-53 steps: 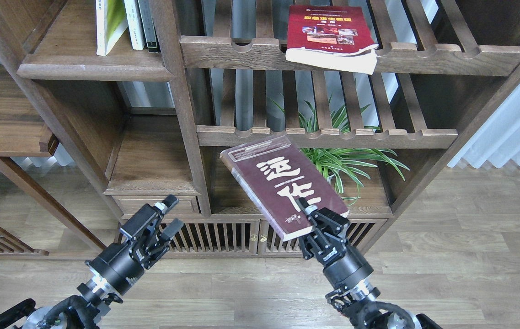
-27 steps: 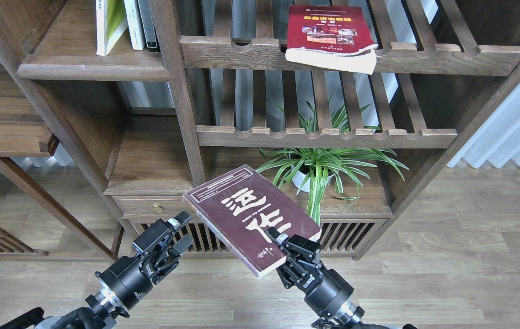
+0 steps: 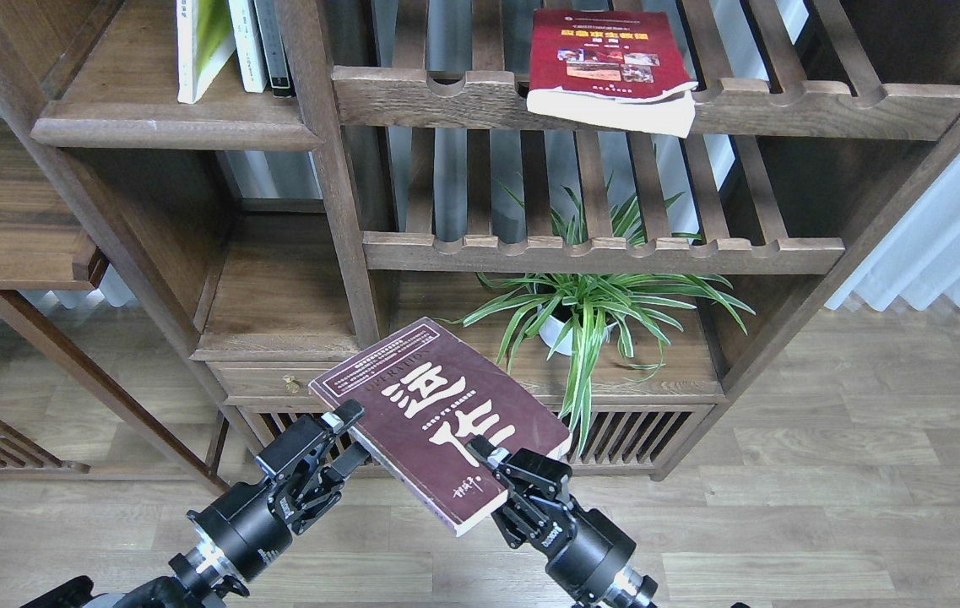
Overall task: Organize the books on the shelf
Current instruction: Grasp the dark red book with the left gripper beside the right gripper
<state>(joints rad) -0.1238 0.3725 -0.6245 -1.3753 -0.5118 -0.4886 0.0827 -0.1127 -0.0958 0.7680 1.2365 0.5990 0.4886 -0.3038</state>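
- Head view: the right gripper [image 3: 492, 460] is clamped on the near edge of the maroon book [image 3: 437, 418], one finger lying on the cover and the rest under it, holding the book up in the air in front of the cabinet's lower section.
- The maroon book is tilted, its cover with big white characters facing up, its far corner pointing up and to the left, its near corner low beside the right gripper.
- The left gripper [image 3: 346, 435] has its fingers parted, one above and one below, just at the book's left edge; whether the fingertips touch the book I cannot tell.
- The red book [image 3: 608, 63] lies flat on the upper slatted rack [image 3: 826, 105], its near edge with white pages hanging a little over the notched front rail.
- The yellow-green book [image 3: 199, 46] stands on the shelf [image 3: 167, 127] at upper left, leaning, with a thin white book [image 3: 246, 46] and a dark-spined book [image 3: 273, 46] just to its right.
- A lower slatted rack [image 3: 615, 253] sits under the upper one, with nothing on it that shows.
- A potted plant [image 3: 589, 312] with long striped green leaves stands on the board below that rack, behind and to the right of the held book.
- A wooden floor [image 3: 826, 473] spreads in front of the cabinet, and a pale curtain [image 3: 952, 236] hangs at the right.
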